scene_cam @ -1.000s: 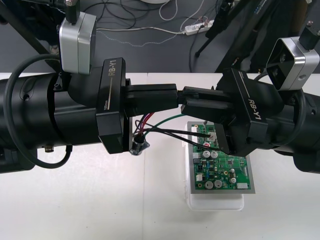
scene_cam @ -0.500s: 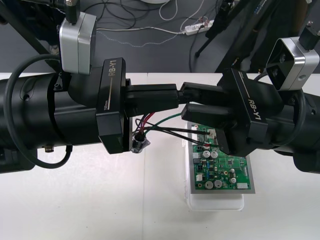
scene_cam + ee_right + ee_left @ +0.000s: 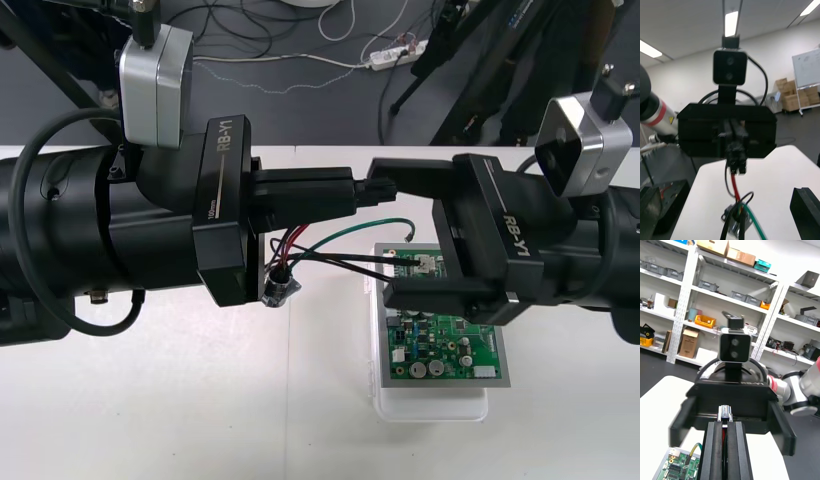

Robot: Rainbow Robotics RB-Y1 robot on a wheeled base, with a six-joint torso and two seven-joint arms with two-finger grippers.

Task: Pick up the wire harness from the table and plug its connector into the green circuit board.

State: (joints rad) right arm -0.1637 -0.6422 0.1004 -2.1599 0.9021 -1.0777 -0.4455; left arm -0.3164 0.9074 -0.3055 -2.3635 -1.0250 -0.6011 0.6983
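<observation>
Above the table (image 3: 150,400), the harness (image 3: 278,284) hangs from the left gripper (image 3: 356,192), which is clenched on its wires. The wires reach to the green board (image 3: 440,345). The right gripper (image 3: 388,235) is spread wide around them. The pick-up is done. I cannot tell if the plug is seated.

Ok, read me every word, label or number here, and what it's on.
"RB-Y1": black body of the left gripper, shut on the wire harness.
"RB-Y1": black body of the right gripper, open.
Left gripper's smaller print, green circuit board markings: too small to read.
Yellow warning triangle sticker: left arm, beside its red ring.
</observation>
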